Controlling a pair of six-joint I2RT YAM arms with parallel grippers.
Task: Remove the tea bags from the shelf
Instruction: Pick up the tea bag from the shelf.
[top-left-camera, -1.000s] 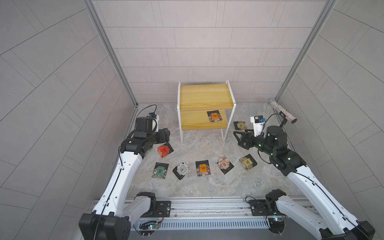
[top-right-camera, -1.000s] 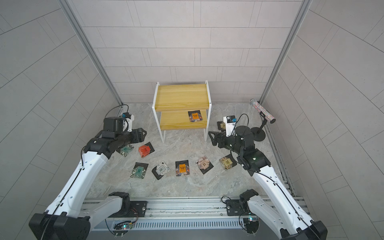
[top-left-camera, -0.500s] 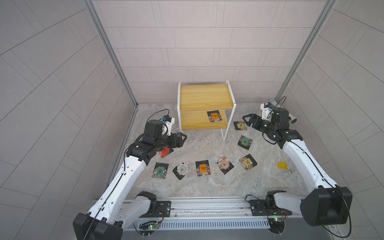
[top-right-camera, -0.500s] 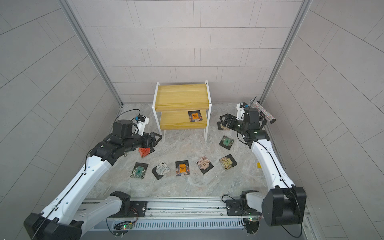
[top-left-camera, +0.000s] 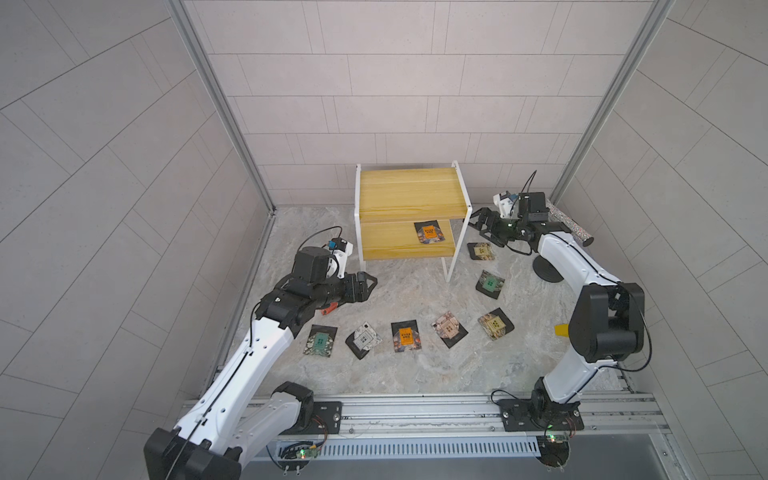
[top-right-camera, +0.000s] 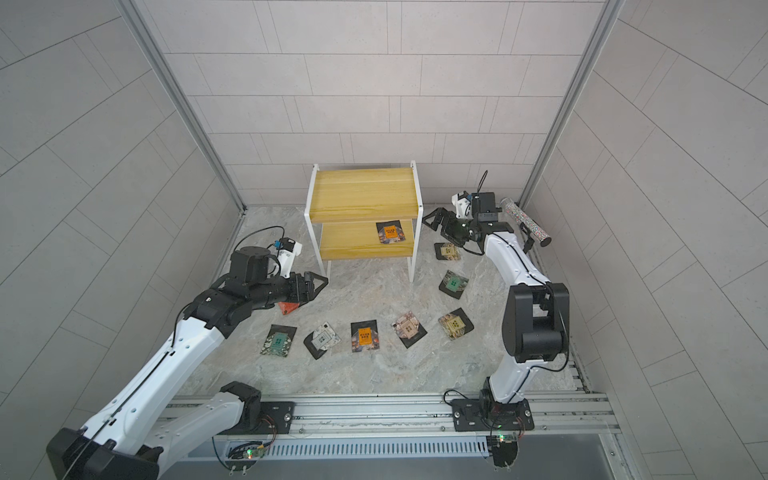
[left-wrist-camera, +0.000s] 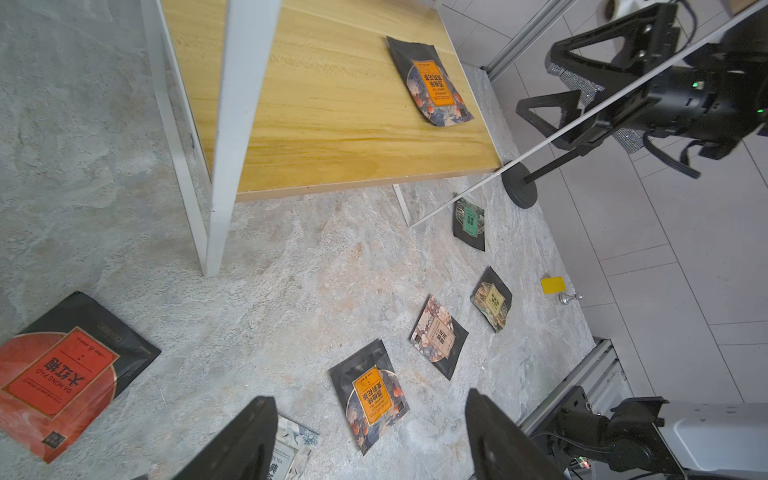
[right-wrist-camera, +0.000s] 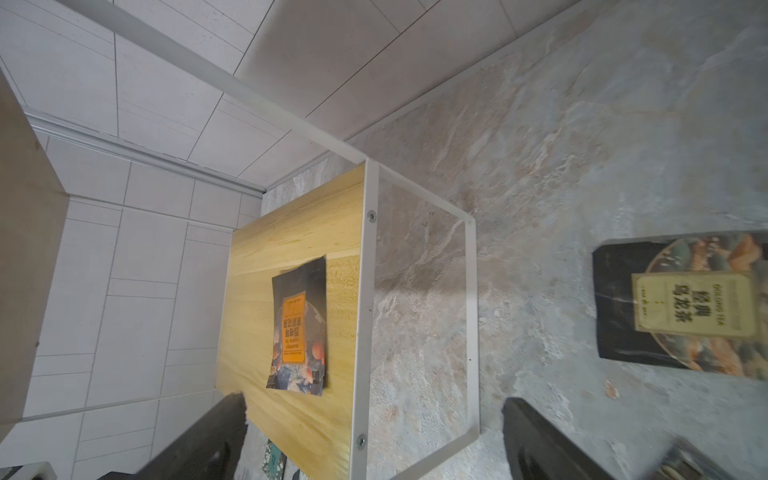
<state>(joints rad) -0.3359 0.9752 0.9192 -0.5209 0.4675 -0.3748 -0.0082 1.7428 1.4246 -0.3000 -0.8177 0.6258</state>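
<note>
Our left gripper (top-left-camera: 369, 285) stands with its jaws wide apart and nothing between them. It hangs low over the grey marbled tabletop (top-left-camera: 415, 376), near the front left leg of the small two-tier rack of yellowish boards on a thin white metal frame (top-left-camera: 409, 195). A flat black-edged sachet with a red label (top-left-camera: 329, 308) lies just under that wrist.

Our right gripper (top-left-camera: 478, 219) is also spread wide and empty. It sits just beside the rack's right side, outside the frame, pointing towards it.

One tea bag is on the shelf: a black sachet with an orange label (top-left-camera: 430, 232), lying flat on the lower board near its right end. We see it in both wrist views (left-wrist-camera: 432, 83) (right-wrist-camera: 297, 328). The upper board is bare.

On the tabletop in front, five sachets lie in a loose row: green (top-left-camera: 320, 340), white (top-left-camera: 363, 338), orange (top-left-camera: 405, 336), pinkish (top-left-camera: 449, 329) and beige (top-left-camera: 494, 324). Two more, green (top-left-camera: 489, 284) and beige (top-left-camera: 481, 251), lie to the right of the rack's front right leg.

A small yellow block (top-left-camera: 561, 330) sits by our right arm, and a black round-based stand with a glittery tube (top-left-camera: 575, 227) is behind that arm.
</note>
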